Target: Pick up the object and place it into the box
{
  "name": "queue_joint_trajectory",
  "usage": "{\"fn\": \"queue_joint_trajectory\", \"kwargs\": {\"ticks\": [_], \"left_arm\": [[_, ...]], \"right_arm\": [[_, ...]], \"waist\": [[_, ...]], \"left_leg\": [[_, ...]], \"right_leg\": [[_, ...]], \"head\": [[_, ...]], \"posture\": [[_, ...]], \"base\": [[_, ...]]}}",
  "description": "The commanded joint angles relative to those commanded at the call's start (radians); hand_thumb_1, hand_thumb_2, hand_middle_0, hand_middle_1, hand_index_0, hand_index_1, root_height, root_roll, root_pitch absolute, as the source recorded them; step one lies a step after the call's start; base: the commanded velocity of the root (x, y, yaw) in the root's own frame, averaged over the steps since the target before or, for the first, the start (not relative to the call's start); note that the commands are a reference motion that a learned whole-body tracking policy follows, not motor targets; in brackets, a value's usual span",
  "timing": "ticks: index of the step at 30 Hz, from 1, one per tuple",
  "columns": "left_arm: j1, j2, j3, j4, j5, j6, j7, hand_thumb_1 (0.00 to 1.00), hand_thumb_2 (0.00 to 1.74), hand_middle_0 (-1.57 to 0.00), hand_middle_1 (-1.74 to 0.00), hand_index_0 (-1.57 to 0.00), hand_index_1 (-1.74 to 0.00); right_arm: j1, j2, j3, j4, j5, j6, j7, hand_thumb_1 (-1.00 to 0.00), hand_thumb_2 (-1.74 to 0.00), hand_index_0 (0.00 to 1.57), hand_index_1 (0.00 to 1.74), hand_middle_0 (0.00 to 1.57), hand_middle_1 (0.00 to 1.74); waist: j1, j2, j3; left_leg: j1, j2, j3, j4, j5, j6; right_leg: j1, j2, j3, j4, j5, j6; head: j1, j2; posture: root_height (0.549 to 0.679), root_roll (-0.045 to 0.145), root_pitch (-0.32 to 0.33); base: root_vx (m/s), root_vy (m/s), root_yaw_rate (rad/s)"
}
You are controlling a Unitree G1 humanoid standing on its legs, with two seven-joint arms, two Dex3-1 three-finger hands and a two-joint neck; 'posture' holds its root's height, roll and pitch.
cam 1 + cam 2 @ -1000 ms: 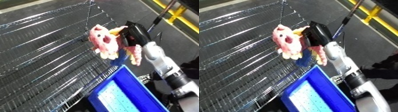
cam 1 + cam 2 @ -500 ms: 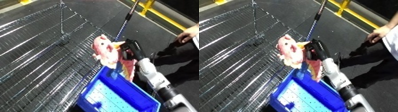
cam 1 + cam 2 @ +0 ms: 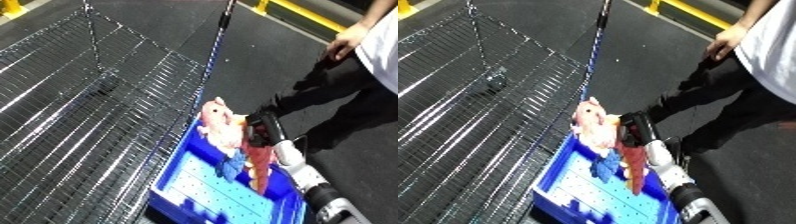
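Left eye view: right hand [image 3: 264, 131] at centre right of the frame, black fingers curled round a pink plush toy [image 3: 221, 127], clamped on it. Toy held upright above the far end of the blue bin [image 3: 191, 192], which fills the lower centre; blue and orange-red parts of the toy dangling down over the bin's dotted floor. White and silver forearm [image 3: 306, 175] entering from the lower right corner. Wire shelving [image 3: 80, 120] across the whole left half.

Right eye view: same grasp, slightly right of centre, toy's head just above the bin's upper rim, beside the shelving's edge. Dark floor [image 3: 656, 65] at upper centre. Left hand nowhere in either frame.
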Motion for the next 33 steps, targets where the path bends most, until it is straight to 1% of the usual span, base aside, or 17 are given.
{"fn": "queue_joint_trajectory", "kwargs": {"ticks": [5, 13, 18, 22, 27, 33], "left_arm": [[0.001, 0.006, 0.009, -0.005, 0.009, -0.006, 0.001, 1.00, 1.74, -1.57, -1.74, -1.57, -1.74], [-0.001, 0.010, 0.014, -0.004, 0.019, -0.010, 0.000, 1.00, 1.74, -1.57, -1.74, -1.57, -1.74], [0.000, 0.010, 0.018, -0.011, 0.021, -0.013, 0.001, 1.00, 1.74, -1.57, -1.74, -1.57, -1.74], [0.005, 0.007, 0.025, -0.014, 0.025, -0.012, 0.002, 1.00, 1.74, -1.57, -1.74, -1.57, -1.74], [0.010, 0.007, 0.029, -0.018, 0.029, -0.011, 0.001, 1.00, 1.74, -1.57, -1.74, -1.57, -1.74], [0.015, 0.001, 0.035, -0.029, 0.022, -0.010, -0.003, 1.00, 1.74, -1.57, -1.74, -1.57, -1.74]], "right_arm": [[-0.008, 0.015, -0.011, 0.036, 0.019, -0.012, -0.015, -0.40, -0.70, 0.63, 0.70, 0.63, 0.70], [-0.008, 0.024, -0.014, 0.018, 0.009, -0.022, -0.022, 0.00, 0.00, 0.00, 0.00, 0.00, 0.00], [-0.012, 0.027, -0.008, 0.009, 0.003, -0.024, -0.025, 0.00, 0.00, 0.00, 0.00, 0.00, 0.00], [-0.016, 0.034, -0.002, 0.000, -0.003, -0.024, -0.031, 0.00, 0.00, 0.00, 0.00, 0.00, 0.00], [-0.016, 0.042, 0.002, -0.006, -0.008, -0.022, -0.035, 0.00, 0.00, 0.00, 0.00, 0.00, 0.00], [-0.021, 0.055, 0.031, -0.056, -0.023, -0.019, -0.022, 0.00, 0.00, 0.00, 0.00, 0.00, 0.00]], "waist": [[-0.004, 0.003, -0.004], [-0.006, -0.003, -0.009], [-0.003, -0.006, -0.010], [0.002, -0.010, -0.013], [0.007, -0.012, -0.013], [0.017, -0.015, -0.013]], "left_leg": [[0.001, 0.000, 0.002, -0.006, 0.001, -0.0002], [0.002, 0.003, 0.004, -0.013, 0.005, -0.0018], [0.000, 0.005, 0.005, -0.016, 0.007, -0.0020], [0.003, 0.006, 0.006, -0.022, 0.010, -0.0015], [0.004, 0.006, 0.008, -0.025, 0.012, -0.0014], [0.003, 0.005, 0.005, -0.024, 0.014, 0.0002]], "right_leg": [[0.001, 0.0009, -0.001, -0.004, 0.002, 0.0004], [0.005, 0.0043, -0.001, -0.015, 0.005, 0.0009], [0.004, 0.0056, -0.002, -0.017, 0.006, 0.0017], [0.007, 0.0071, -0.002, -0.021, 0.008, 0.0026], [0.008, 0.0064, -0.002, -0.023, 0.009, 0.0039], [0.008, 0.0084, -0.003, -0.022, 0.009, 0.0043]], "head": [[-0.006, -0.002], [-0.016, -0.007], [-0.020, -0.026], [-0.014, -0.028], [-0.030, -0.036], [-0.070, -0.055]], "posture": [[0.648, 0.086, -0.139], [0.649, 0.086, -0.136], [0.649, 0.085, -0.135], [0.650, 0.085, -0.134], [0.650, 0.086, -0.134], [0.650, 0.085, -0.136]], "base": [[-0.009, 0.003, -0.004], [-0.006, 0.001, -0.002], [-0.005, -0.003, -0.003], [0.000, -0.012, -0.002], [0.000, -0.003, -0.001], [0.005, 0.003, 0.001]]}}
